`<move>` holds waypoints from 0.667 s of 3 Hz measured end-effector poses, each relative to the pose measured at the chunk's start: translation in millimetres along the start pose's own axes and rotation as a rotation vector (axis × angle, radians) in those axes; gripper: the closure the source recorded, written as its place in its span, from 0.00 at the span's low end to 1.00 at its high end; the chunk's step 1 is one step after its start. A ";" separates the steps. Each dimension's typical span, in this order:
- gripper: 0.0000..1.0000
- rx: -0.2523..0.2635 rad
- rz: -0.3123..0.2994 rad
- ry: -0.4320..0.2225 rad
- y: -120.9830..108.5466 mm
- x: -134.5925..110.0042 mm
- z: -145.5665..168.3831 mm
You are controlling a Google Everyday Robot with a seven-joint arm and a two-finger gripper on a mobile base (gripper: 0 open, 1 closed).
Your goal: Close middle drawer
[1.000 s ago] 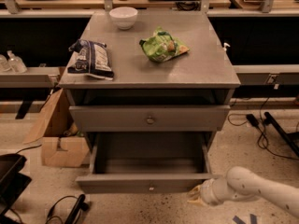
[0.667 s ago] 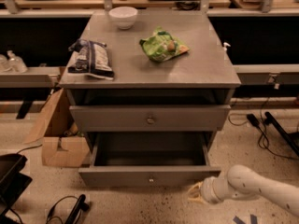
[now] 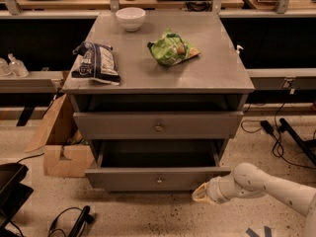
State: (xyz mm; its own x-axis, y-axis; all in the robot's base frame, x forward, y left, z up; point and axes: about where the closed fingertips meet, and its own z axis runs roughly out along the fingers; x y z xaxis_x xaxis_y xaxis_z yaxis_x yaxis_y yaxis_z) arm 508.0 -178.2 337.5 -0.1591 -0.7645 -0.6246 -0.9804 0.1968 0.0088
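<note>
The middle drawer [image 3: 128, 179] stands partly pulled out at 6 o'clock, below the surface [image 3: 158, 73]. The gripper [image 3: 200, 195] is at 4 o'clock, jaws clenched together and grasping nothing. Its tip is at the drawer front's lower right edge; contact cannot be confirmed.

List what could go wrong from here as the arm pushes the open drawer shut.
The pincer sits low by the right end of the middle drawer front, far from its knob. A push there may skew the drawer so that it jams partly open. So near the corner, the pincer might also slip past the edge and miss the front. On the floor to the right lie cables, which the arm could snag.
</note>
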 end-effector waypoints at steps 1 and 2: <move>1.00 -0.006 -0.050 -0.015 -24.0 -14.2 8.9; 1.00 -0.015 -0.068 -0.024 -29.6 -19.4 14.5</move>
State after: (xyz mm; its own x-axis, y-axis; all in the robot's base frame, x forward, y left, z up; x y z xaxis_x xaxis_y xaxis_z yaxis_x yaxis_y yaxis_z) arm 541.9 -160.3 338.1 -0.0897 -0.7608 -0.6428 -0.9905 0.1359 -0.0226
